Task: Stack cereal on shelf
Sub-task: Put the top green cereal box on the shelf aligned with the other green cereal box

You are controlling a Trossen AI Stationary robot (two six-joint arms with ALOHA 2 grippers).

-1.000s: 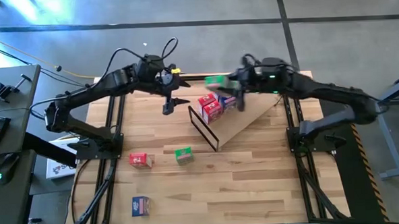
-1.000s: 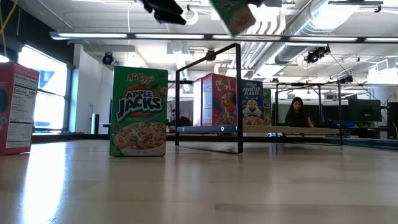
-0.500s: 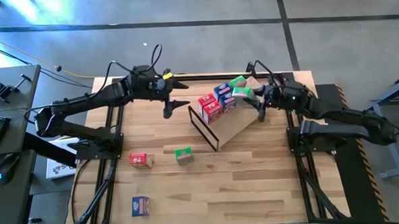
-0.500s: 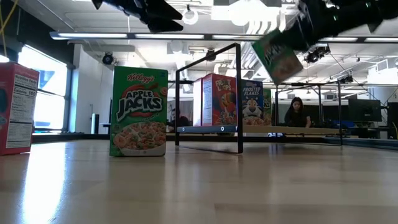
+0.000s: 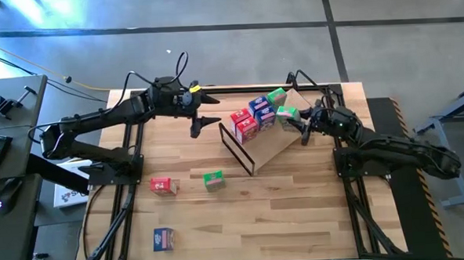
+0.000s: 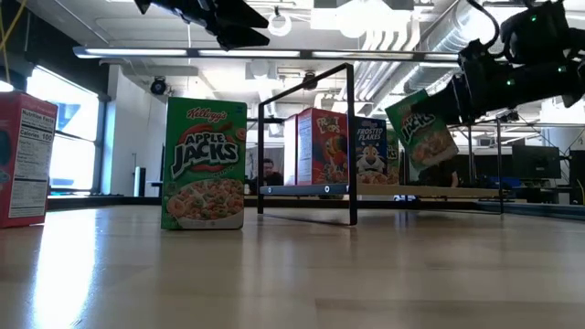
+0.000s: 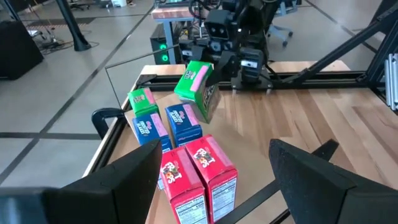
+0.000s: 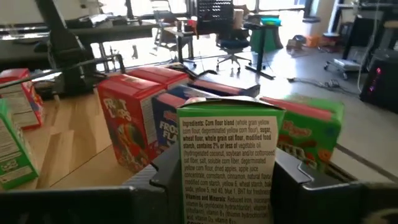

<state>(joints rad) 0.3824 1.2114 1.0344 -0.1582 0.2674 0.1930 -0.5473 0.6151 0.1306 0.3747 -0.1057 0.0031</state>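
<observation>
If the right gripper [image 5: 301, 124] lets go too soon, the green box [image 5: 287, 114] it carries could drop crooked and knock over the boxes already standing on the shelf [image 5: 273, 146]. That green box hangs tilted in the air, just past the row, at about three o'clock from the other boxes in the high view. It could also bump the green box [image 5: 276, 96] standing at the end of the row, or the blue boxes [image 5: 260, 111] next to it, because they are very close. A box set down badly might push the others toward the black wire frame [image 5: 236, 145]. The right gripper's fingers are part way apart and squeezed on both sides of the held green box, so the box fills the space between them. The left gripper [image 5: 204, 120] waits over the table at about nine o'clock from the shelf, with its fingers spread wide and nothing in them. Two red boxes [image 5: 243, 124] stand on the shelf. More cereal is still on the table: a red box [image 5: 164, 185], a green box [image 5: 213, 179] and a blue box [image 5: 165, 239].
</observation>
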